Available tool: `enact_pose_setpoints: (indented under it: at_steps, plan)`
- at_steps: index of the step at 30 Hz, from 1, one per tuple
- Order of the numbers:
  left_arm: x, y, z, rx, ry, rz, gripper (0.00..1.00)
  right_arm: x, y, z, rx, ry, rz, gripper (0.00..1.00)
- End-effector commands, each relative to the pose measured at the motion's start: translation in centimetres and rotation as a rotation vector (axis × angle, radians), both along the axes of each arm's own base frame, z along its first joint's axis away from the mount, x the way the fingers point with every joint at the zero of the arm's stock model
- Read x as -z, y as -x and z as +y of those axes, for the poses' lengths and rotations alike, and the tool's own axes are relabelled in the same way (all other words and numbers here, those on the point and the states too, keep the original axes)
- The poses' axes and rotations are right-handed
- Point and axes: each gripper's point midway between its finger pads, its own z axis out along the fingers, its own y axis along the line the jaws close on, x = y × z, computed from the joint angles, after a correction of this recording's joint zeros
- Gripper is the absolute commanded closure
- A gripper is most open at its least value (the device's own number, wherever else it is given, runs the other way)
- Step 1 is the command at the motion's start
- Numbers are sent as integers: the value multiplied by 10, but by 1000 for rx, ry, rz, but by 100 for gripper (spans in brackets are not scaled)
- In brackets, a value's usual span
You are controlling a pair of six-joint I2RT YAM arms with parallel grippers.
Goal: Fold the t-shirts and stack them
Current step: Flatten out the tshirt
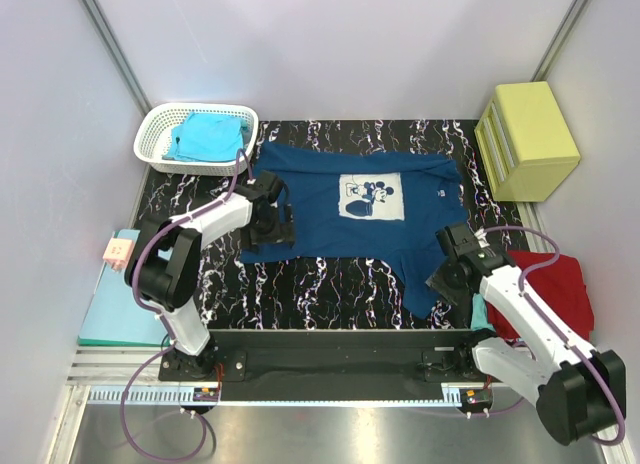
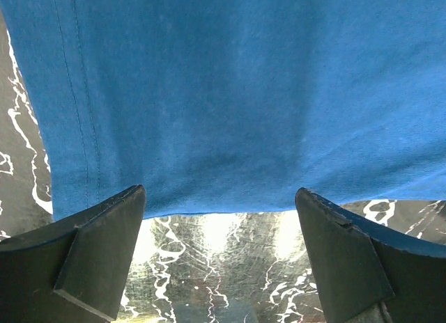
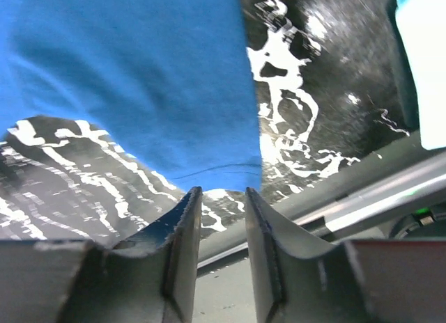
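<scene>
Navy t-shirt [image 1: 330, 209] lies flat, print-up, on the counter [image 1: 300, 289]. Left pincer [image 2: 219, 198] gapes wide at its edge; right pincer [image 3: 223, 192], narrowly parted and empty, sits by the near corner. Both poised, I'd say, for folding.

Navy t-shirt [image 1: 320, 234] spread flat at centre, pale mouse print facing up. Turquoise t-shirt [image 1: 205, 136] bunched far left; red t-shirt [image 1: 565, 284] crumpled near right.
</scene>
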Motion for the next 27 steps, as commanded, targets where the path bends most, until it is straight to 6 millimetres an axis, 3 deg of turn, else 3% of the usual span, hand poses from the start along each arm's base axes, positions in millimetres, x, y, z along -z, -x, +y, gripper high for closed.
enact_pose_setpoints:
  at_steps: [1,5,10,20,27]
  plan:
    - [-8,-10,-5,2,23,-43,6,-26,-30,2,-40,14,-146,60]
    - [0,-3,-6,-4,28,0,10,-36,-57,7,-75,55,-140,61]
    - [11,20,4,-11,11,42,13,-41,-73,10,-116,79,-133,63]
    - [23,83,9,23,1,149,16,-49,-85,6,-149,117,-186,62]
    - [6,112,8,79,-7,171,15,-52,-88,6,-168,126,-192,62]
